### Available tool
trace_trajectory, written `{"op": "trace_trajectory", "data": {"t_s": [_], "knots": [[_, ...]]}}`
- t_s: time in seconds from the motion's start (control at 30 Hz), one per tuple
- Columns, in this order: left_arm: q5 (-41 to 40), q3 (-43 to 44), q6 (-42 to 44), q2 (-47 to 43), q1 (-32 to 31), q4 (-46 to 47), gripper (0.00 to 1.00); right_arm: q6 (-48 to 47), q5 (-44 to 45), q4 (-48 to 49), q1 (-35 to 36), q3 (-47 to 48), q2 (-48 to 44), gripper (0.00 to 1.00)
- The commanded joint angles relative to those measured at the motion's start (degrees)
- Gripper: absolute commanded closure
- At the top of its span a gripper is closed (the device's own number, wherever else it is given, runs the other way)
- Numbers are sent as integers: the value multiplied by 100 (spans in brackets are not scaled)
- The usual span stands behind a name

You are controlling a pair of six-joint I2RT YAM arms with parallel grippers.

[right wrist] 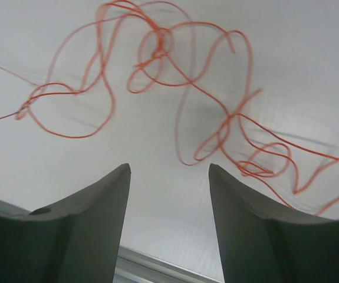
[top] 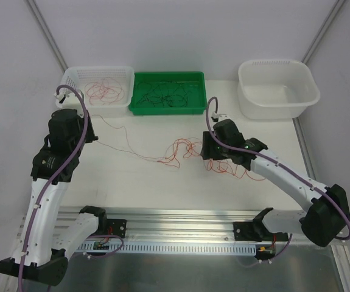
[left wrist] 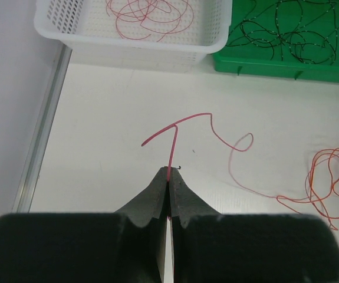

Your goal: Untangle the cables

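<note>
A loose tangle of orange-red wires lies mid-table and shows in the right wrist view. A pinkish-red wire runs from it left to my left gripper. In the left wrist view my left gripper is shut on the pinkish-red wire, whose end sticks out ahead of the tips. My right gripper is open and empty, above the middle of the tangle. Pinkish-red wires lie in the white basket, dark wires in the green tray.
An empty white tub stands at the back right. A metal rail runs along the near table edge. The basket and green tray sit ahead of the left gripper.
</note>
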Motion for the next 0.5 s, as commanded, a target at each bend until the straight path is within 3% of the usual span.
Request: {"op": "trace_trajectory", "data": {"t_s": [0.0, 0.13, 0.27, 0.47], "knots": [[309, 18, -99, -131, 33, 84, 100, 42, -201, 621, 594, 503, 530, 39], [415, 35, -108, -201, 42, 84, 100, 332, -281, 858, 983, 777, 1322, 31], [494, -9, -116, -254, 33, 84, 100, 1112, -140, 1630, 1071, 690, 1912, 31], [591, -123, -99, -395, 42, 84, 100, 1483, -158, 2291, 1159, 856, 2808, 33]]}}
